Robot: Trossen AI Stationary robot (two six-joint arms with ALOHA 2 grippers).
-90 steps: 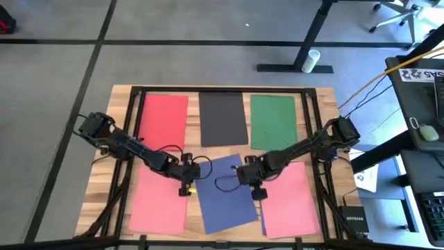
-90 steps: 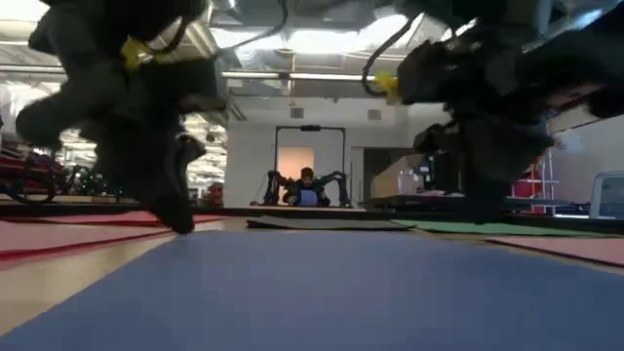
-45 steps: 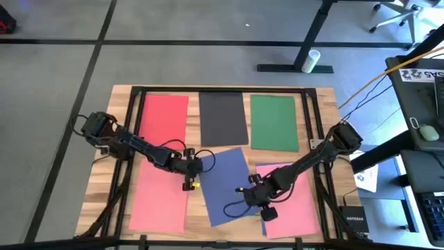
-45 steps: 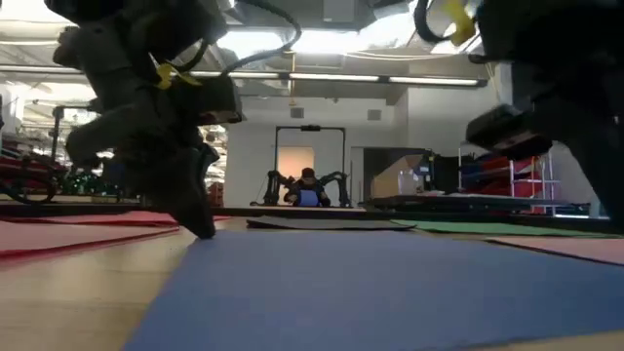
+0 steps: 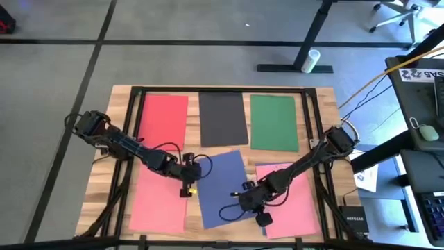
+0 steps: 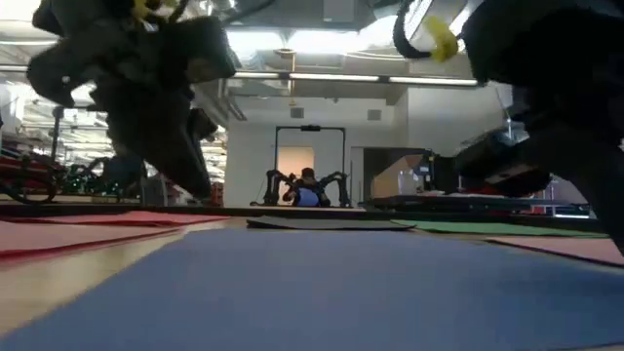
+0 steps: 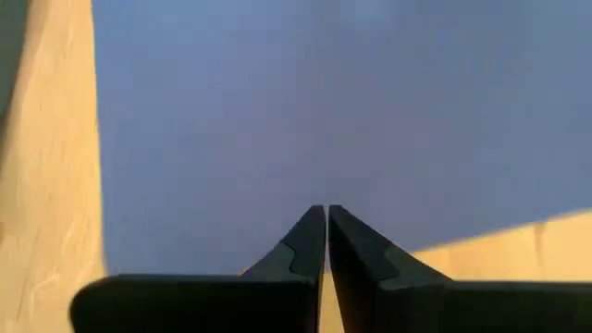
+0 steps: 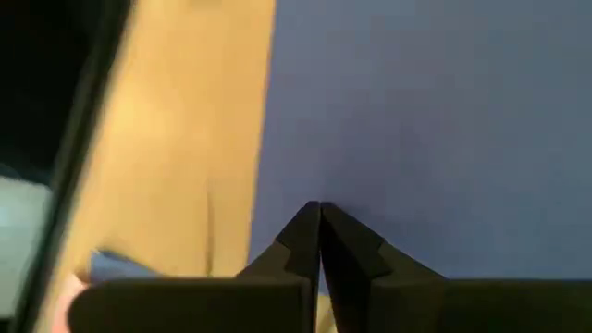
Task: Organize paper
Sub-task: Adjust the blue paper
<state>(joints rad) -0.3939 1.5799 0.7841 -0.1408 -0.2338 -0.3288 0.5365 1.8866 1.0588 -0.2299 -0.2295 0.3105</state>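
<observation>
A blue sheet of paper (image 5: 222, 184) lies flat and askew at the near middle of the table. Around it lie red (image 5: 164, 118), black (image 5: 223, 118) and green (image 5: 274, 123) sheets in a far row, and pink sheets at the near left (image 5: 159, 198) and near right (image 5: 295, 198). My left gripper (image 5: 187, 177) is shut over the blue sheet's left edge (image 7: 102, 185). In the low view its fingers (image 6: 195, 180) hang a little above the paper. My right gripper (image 5: 251, 201) is shut at the blue sheet's near right part. My right gripper has its shut fingertips (image 8: 305, 227) down on the blue sheet close to its edge (image 8: 264, 166), coming from above at a slant. The sheet lies flat on the table under them.
A black frame line (image 5: 222, 89) runs around the wooden table top. Cables trail from both arms across the sheets. Off the table to the right stand a desk (image 5: 423, 90) and a small dark box (image 5: 352, 217).
My right gripper has gone toward the table's near edge along the blue sheet's right side, staying shut. My left gripper, whose fingertip stood on the sheet's left edge half a second ago, has risen off it.
</observation>
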